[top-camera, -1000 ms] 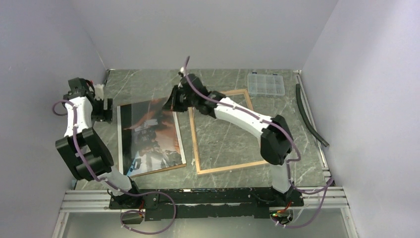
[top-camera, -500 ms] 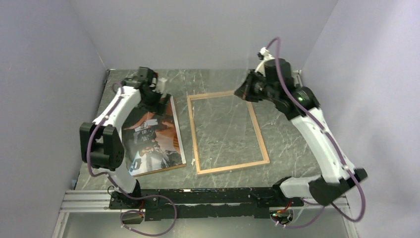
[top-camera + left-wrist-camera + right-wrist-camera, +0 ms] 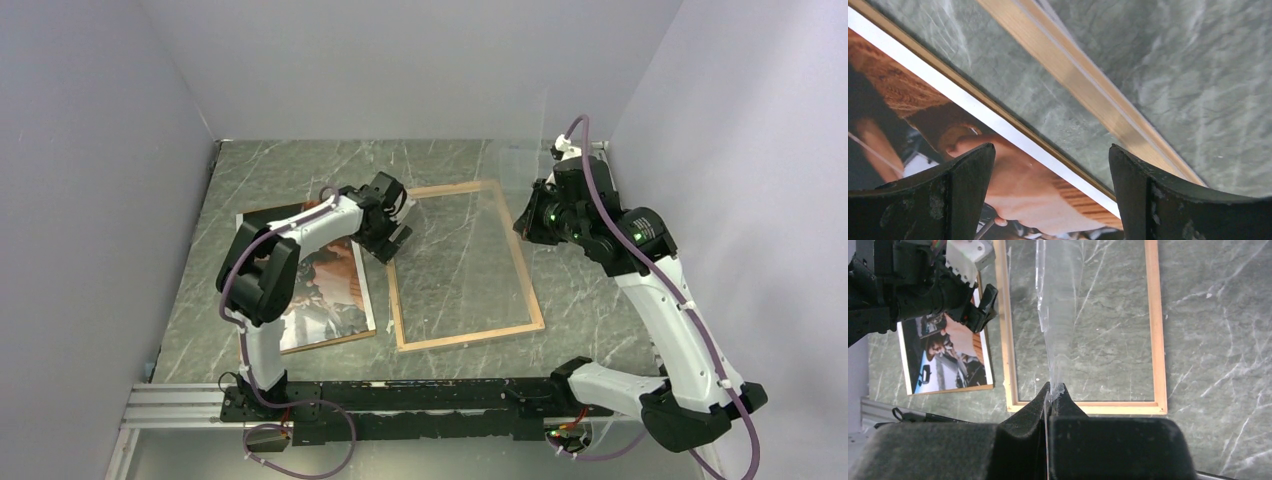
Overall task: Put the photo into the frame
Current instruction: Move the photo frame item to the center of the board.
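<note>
The left pincer (image 3: 1050, 150) stands wide, holding nothing, low over the table (image 3: 1198, 75). One of its dark fingers (image 3: 963, 190) hangs above the photo (image 3: 913, 130) and the other above the frame's light wood left rail. Between the two lie the photo's white border and a narrow strip of green marbled table. The right pincer (image 3: 1050, 390) is raised high over the right side of the table and is clamped on the lower edge of the clear pane (image 3: 1050, 320), which stands up from it edge-on and well clear of the frame. The frame lies flat near the middle of the table, wood side up, and the marbled surface shows through its opening. The photo lies picture side up just to its left, its right edge close beside the left rail and roughly parallel to it, not touching. A thin brown edge of a backing panel (image 3: 325, 344) shows under the photo's near side. Open table lies to the right of the frame and beyond its far rail. Grey walls (image 3: 100, 150) close off the left, far and right sides, and the black base bar (image 3: 430, 400) runs along the near edge.
</note>
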Action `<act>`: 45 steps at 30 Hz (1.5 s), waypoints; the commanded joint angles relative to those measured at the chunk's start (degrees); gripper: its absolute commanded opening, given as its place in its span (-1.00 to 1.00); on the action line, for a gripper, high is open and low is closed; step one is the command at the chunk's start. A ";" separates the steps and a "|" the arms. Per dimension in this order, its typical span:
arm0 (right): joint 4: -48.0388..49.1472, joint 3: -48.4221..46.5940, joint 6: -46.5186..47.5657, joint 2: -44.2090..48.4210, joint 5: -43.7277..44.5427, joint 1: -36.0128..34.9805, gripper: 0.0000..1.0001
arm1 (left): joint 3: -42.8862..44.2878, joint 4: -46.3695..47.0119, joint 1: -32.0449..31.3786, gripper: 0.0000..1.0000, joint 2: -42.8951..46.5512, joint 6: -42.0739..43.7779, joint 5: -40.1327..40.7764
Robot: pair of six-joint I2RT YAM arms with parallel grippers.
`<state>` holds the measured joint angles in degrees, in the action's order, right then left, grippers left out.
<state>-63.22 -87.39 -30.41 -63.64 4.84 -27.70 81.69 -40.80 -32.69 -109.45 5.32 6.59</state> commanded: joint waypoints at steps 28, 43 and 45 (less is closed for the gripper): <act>7.78 8.44 -0.68 0.77 -0.10 1.42 -1.00 | -22.70 9.41 4.33 0.78 10.26 13.73 16.15; 7.07 7.24 0.15 0.70 0.86 2.08 -1.00 | 6.15 -7.84 1.26 0.87 0.45 -8.45 -14.32; 7.07 7.37 0.10 0.86 0.87 2.18 -1.00 | 6.95 -7.53 0.96 0.85 -1.41 -9.66 -14.83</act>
<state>-58.43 -77.73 -30.63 -63.75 4.84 -25.93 86.72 -44.75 -31.09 -107.22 1.98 -0.69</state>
